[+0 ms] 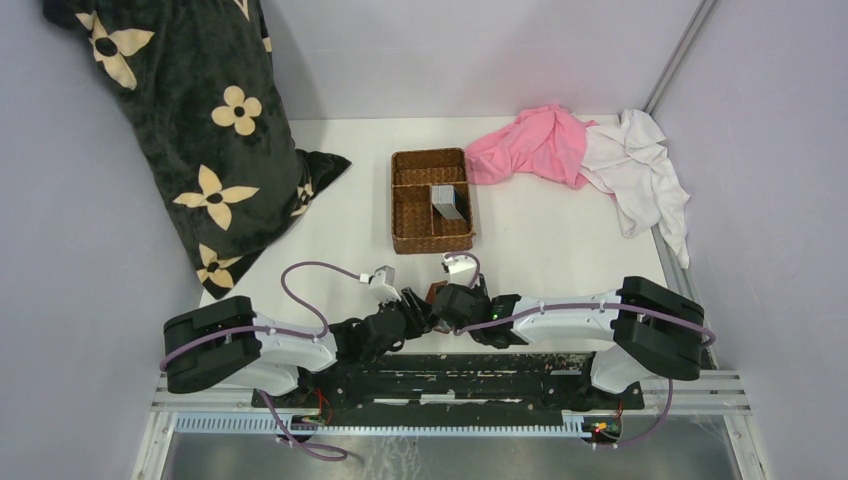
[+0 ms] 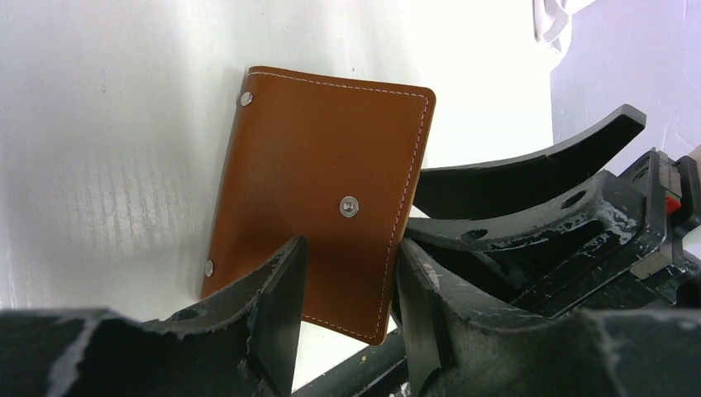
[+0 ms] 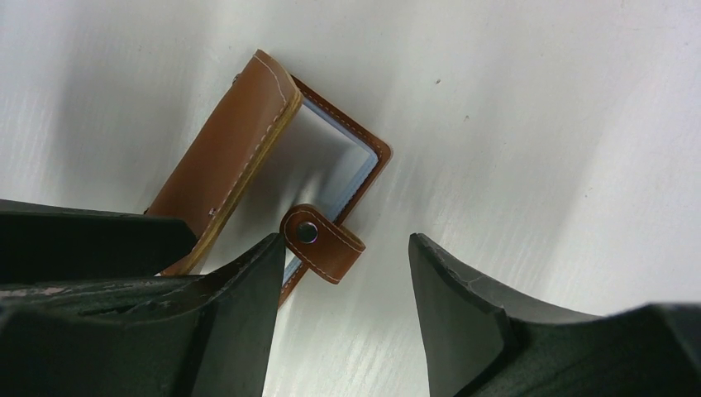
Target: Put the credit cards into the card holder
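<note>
Card holder (image 2: 322,190), lower edge hidden behind left gripper (image 2: 347,277), interior indistinct

Tan-brown card holder (image 2: 314,190) w/ pale stitching & silver snaps, brown woven basket (image 1: 411,216), grey credit cards (image 1: 450,203), black blanket (image 1: 190,120) w/ cream flowers, pink cloth (image 1: 530,145), white cloth (image 1: 640,170), white worktop (image 1: 560,250).

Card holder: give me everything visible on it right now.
The card holder is tan-brown leather with pale stitching round the edges, two metal rivets by one edge and a snap stud on the outer face. Its snap tab is undone and sticks out. One cover is lifted, showing a pale inside. It lies on the white table between the open left gripper and right gripper; whether either touches it is unclear.
</note>
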`<state>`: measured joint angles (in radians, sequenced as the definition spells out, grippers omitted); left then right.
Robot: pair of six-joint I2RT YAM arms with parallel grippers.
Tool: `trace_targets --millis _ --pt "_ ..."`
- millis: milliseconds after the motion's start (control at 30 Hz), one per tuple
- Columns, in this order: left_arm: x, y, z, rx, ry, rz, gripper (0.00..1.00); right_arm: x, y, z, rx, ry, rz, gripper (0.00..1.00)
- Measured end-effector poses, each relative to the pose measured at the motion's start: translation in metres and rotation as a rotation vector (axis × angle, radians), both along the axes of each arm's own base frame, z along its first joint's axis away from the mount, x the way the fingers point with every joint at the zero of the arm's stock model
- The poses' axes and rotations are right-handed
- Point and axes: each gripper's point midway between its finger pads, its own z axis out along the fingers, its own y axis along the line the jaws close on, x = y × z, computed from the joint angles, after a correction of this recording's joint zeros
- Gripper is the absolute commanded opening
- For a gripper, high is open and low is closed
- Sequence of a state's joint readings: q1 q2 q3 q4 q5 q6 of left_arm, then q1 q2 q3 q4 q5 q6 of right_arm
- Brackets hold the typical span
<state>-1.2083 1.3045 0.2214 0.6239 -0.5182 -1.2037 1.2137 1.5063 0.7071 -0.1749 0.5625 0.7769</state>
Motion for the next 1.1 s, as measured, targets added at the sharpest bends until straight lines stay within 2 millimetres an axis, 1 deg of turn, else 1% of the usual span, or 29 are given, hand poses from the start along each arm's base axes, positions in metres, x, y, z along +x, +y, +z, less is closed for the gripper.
trace_targets --millis 867,1000,1100 --pt "-0.0076 0.0024 -0.0001 0.025 0.021 -0.029 0.53 -0.0051 0.0005 0.0014 -0.019 -0.054 0.014 0.63" --pt "-0.0072 -0.0012 0.0024 0.040 0.020 -0.040 0.55 -0.0043 -0.0030 0.0030 -0.012 -0.060 0.002 0.63" --pt "-0.0070 -0.0051 0.0060 0.047 0.016 -0.054 0.58 -0.0027 -0.0074 0.0040 -0.006 -0.059 -0.008 0.62"
